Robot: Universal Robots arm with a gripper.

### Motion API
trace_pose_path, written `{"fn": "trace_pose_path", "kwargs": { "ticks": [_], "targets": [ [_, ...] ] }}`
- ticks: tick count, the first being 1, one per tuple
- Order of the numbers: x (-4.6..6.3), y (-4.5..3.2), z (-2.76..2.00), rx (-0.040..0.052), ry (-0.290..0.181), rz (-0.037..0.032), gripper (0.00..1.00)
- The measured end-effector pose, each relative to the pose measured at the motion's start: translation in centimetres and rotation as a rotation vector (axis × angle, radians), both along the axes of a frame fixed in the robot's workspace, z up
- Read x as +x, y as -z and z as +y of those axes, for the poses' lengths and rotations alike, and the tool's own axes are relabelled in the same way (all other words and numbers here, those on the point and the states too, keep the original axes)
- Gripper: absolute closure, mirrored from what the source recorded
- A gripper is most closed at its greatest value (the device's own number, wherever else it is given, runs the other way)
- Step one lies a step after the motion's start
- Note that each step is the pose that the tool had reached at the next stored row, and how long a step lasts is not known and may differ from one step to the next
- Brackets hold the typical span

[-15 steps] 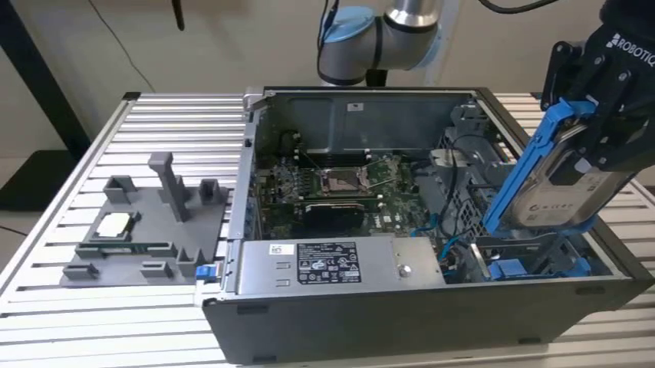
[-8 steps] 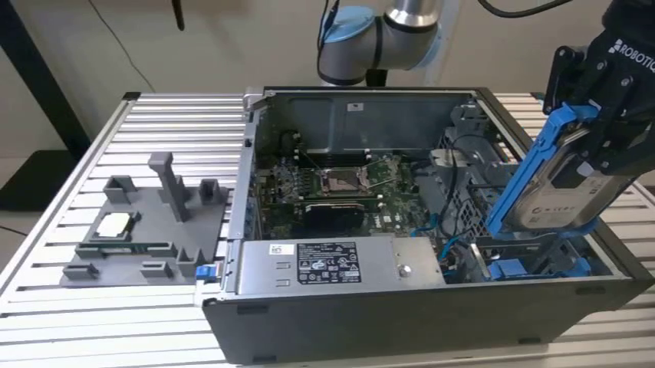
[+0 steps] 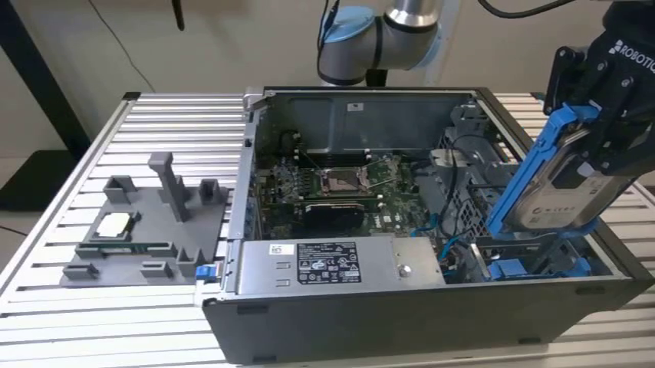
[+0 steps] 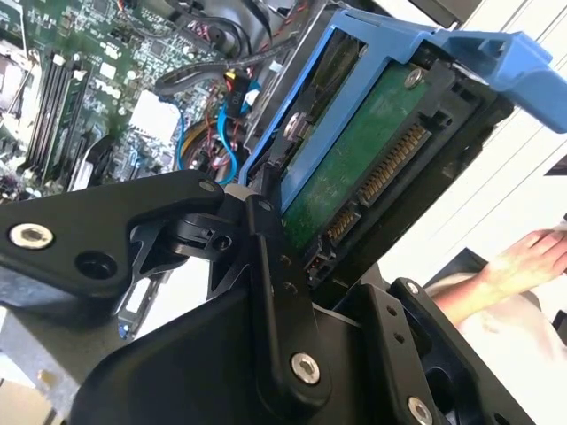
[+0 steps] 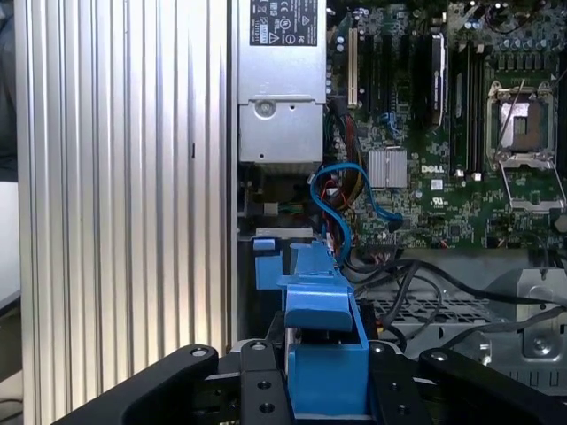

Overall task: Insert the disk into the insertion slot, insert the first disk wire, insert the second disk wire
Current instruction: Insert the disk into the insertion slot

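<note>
My gripper [image 3: 599, 149] is shut on the disk [image 3: 553, 195], a silver-grey drive in a bright blue carrier frame. It holds the disk tilted steeply on edge above the end of the open computer case [image 3: 409, 307] at the exterior view's right. The disk's lower end hangs just over the insertion slot [image 3: 517, 267], a grey bay with blue rails. In the second wrist view the disk's green underside [image 4: 354, 168] and connector sit between the black fingers [image 4: 266, 257]. The first wrist view shows the blue carrier [image 5: 323, 354] clamped above the bay's blue tabs [image 5: 266, 266]. Thin blue cables [image 5: 354, 181] lie loose beside the bay.
Inside the case are the motherboard [image 3: 338, 184] and a white-labelled power supply box [image 3: 327, 262]. A grey plastic fixture tray [image 3: 143, 222] stands on the slatted metal table [image 3: 164, 123] at the exterior view's left. A person's hand [image 4: 523, 261] rests beyond the case.
</note>
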State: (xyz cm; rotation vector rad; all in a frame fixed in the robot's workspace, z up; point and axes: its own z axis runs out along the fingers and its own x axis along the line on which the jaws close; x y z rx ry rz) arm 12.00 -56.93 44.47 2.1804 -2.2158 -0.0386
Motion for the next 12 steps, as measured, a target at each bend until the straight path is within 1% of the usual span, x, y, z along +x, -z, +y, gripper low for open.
{"fn": "trace_pose_path", "kwargs": {
  "ticks": [12],
  "targets": [
    [0.11, 0.3, 0.0, 0.0001, 0.0, 0.0, 0.67]
  ]
}}
